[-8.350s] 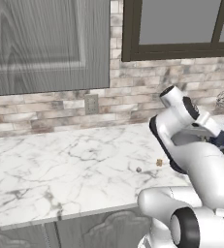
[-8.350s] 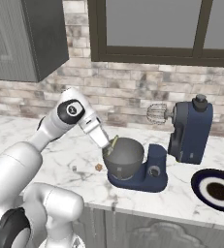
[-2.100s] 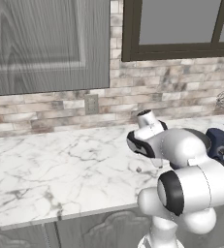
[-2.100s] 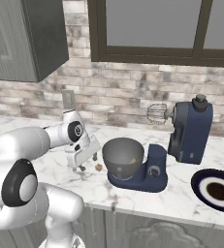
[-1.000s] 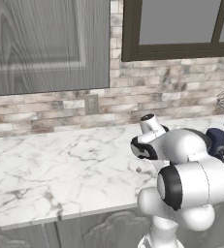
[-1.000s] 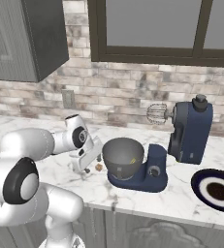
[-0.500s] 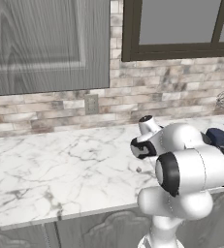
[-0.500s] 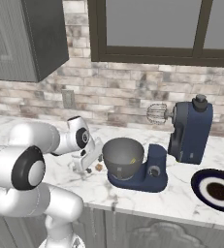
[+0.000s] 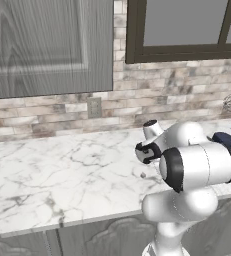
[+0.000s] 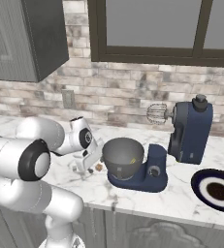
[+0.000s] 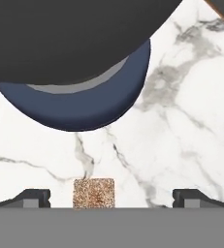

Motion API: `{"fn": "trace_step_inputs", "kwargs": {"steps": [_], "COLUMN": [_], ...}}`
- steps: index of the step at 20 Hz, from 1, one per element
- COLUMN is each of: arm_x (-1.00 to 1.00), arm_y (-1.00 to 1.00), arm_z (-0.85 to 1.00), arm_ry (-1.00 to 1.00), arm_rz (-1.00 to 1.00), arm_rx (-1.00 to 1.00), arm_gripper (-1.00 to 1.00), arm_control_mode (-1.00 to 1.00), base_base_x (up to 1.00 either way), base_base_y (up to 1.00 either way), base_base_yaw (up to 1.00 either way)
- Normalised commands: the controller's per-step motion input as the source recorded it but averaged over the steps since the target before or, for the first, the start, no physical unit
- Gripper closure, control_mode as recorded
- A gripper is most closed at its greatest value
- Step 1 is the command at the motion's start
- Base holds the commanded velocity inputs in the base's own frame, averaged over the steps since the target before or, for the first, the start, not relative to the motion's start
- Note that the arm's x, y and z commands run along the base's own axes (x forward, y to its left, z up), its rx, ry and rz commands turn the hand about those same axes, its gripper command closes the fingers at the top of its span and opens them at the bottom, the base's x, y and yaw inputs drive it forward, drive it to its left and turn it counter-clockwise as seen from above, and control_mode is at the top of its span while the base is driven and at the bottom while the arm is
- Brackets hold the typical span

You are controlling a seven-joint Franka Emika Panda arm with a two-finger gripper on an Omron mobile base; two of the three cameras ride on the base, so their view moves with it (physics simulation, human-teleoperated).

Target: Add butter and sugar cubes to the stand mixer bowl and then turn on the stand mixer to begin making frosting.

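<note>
The navy-blue stand mixer stands on the counter with its head tilted back and its whisk raised. Its grey bowl sits on the base, and a small yellowish bit lies inside it. A sugar cube, tan and speckled, rests on the marble just left of the bowl. My gripper hangs low over the counter beside it, open. In the hand view the cube lies between the fingertips, a little off centre, untouched by my gripper. A pale lump shows on the counter near the arm.
The bowl and the mixer base loom close ahead of the hand. A dark plate lies on the counter right of the mixer. Behind runs a brick backsplash with an outlet, under a window and wall cabinets. The marble to the left is open.
The hand has sunk slightly toward the counter by the tan cube while the elbow swung round. The jaws stayed open and nothing on the counter moved.
</note>
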Motion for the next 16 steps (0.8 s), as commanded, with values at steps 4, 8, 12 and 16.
{"fn": "trace_step_inputs", "kwargs": {"steps": [4,8,12,16], "arm_x": [0.07,0.16,0.19,0.02], "arm_y": [-0.11,0.00,0.00,0.00], "arm_z": [-0.13,-0.15,-0.13,-0.12], "arm_ry": [0.00,0.00,0.00,0.00], "arm_rz": [-0.01,0.00,0.00,0.00], "arm_rx": [0.00,0.00,0.00,0.00], "arm_gripper": [-1.00,-1.00,-1.00,-1.00], "arm_control_mode": [-1.00,-1.00,-1.00,-1.00], "base_base_x": [0.00,0.00,0.00,0.00], "base_base_y": [0.00,0.00,0.00,0.00], "base_base_yaw": [0.00,0.00,0.00,0.00]}}
